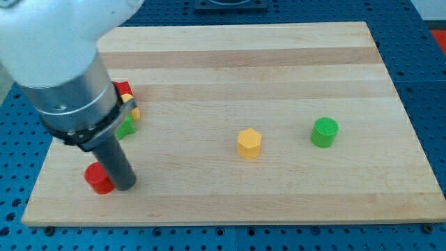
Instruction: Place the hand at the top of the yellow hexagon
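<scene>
Yellow hexagon (249,143) sits a bit right of the board's middle, upright on one flat face, six-sided top slightly lighter than its orange-tinted side walls, nothing touching it. You'll see the green cylinder (324,132) to its right, near but apart. My tip (125,185) is far off at the view's lower left, down on the wooden board (279,63), touching or just beside the red cylinder (98,178) on that block's right side. No jaws on this tool: it's a plain dark rod, holding nothing. Behind the rod's housing, at the left edge, you can make out a cluster: a red block (124,88), a yellow block (134,111) and a green block (126,127), shapes mostly hidden. Tip and hexagon are well apart.
</scene>
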Tool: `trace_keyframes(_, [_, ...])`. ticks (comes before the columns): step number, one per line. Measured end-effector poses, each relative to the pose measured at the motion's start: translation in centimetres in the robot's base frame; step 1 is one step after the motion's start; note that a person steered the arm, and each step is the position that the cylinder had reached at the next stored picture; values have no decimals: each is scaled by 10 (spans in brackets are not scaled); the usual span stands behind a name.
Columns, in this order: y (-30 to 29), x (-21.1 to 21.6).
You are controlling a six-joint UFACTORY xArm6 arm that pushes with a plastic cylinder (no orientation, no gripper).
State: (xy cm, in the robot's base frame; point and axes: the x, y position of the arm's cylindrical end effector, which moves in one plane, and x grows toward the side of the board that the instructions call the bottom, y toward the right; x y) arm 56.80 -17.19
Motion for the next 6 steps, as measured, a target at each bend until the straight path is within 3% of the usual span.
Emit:
trace_keyframes(2, [-35,3])
trace_keyframes(3, [-20,3])
trace_keyframes(4, [30,-18])
trace_keyframes(6, [97,-98])
